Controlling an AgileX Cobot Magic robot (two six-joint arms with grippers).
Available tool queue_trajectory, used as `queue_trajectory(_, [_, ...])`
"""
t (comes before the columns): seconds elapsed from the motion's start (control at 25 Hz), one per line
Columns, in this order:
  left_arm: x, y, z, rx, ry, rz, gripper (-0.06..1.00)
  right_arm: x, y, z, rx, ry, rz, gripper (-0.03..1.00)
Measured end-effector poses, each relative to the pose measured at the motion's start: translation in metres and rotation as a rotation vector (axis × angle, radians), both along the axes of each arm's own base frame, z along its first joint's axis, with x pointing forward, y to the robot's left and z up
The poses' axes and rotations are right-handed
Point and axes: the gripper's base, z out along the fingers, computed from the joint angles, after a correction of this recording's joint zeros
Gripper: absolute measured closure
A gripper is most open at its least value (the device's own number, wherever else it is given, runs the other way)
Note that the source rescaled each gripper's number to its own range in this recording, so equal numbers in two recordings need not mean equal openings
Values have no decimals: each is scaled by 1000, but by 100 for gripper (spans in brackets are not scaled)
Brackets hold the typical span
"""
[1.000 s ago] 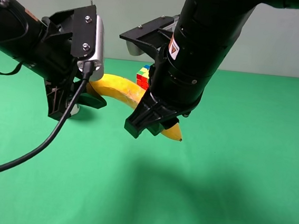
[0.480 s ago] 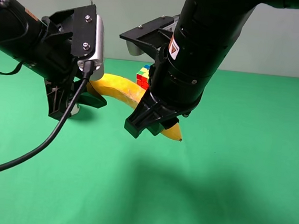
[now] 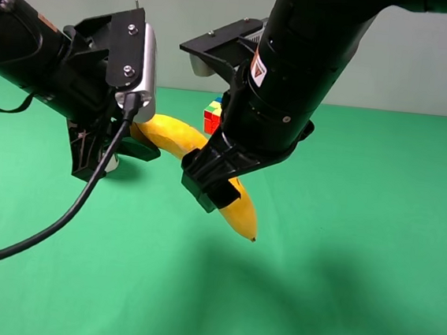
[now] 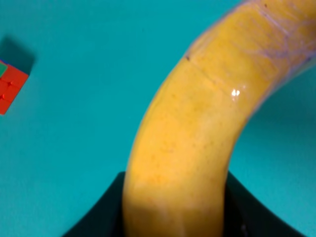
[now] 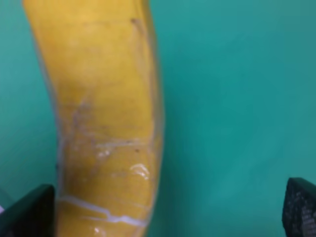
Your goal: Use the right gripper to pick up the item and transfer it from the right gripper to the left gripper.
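Curved ripe yellow banana [image 3: 243, 214] hangs in mid-air above the green tabletop [image 3: 353, 299]. Black left gripper [image 3: 133, 143] is clamped on 1 end. Black stickered right gripper [image 3: 220, 186] has its jaws spread wide, holding nothing. The banana is likely light, soft and easily bruised, so a moderate squeeze on the thick body suits it.

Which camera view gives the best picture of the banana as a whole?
The exterior high view. It shows the banana over most of its length, with its curve and its lower tip; only a middle part is hidden behind the right arm. The left wrist view shows just a close curved stretch, and the right wrist view a straighter stretch of peel.
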Motion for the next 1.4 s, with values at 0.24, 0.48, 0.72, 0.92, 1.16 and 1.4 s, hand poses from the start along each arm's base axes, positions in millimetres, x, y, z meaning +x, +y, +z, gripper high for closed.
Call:
queue_trajectory(0.24, [-1, -1, 0, 1, 1, -4, 94, -1, -2, 0, -20, 11, -2, -3])
queue_trajectory(0.48, [0, -1, 0, -2, 1, -2, 94, -4, -7, 6, -27, 17, -5, -3])
queue_trajectory(0.72, [0, -1, 0, -1, 0, -2, 94, -13, -21, 30, 8, -18, -20, -3])
queue_trajectory(0.92, [0, -1, 0, -1, 0, -2, 94, -20, -36, 49, 28, -52, -44, -3])
queue_trajectory(1.16, [0, -1, 0, -1, 0, -2, 94, -35, -61, 79, 78, -100, -83, -3])
queue_trajectory(1.4, [0, -1, 0, -1, 0, -2, 94, -57, -96, 101, 157, -154, -128, -3])
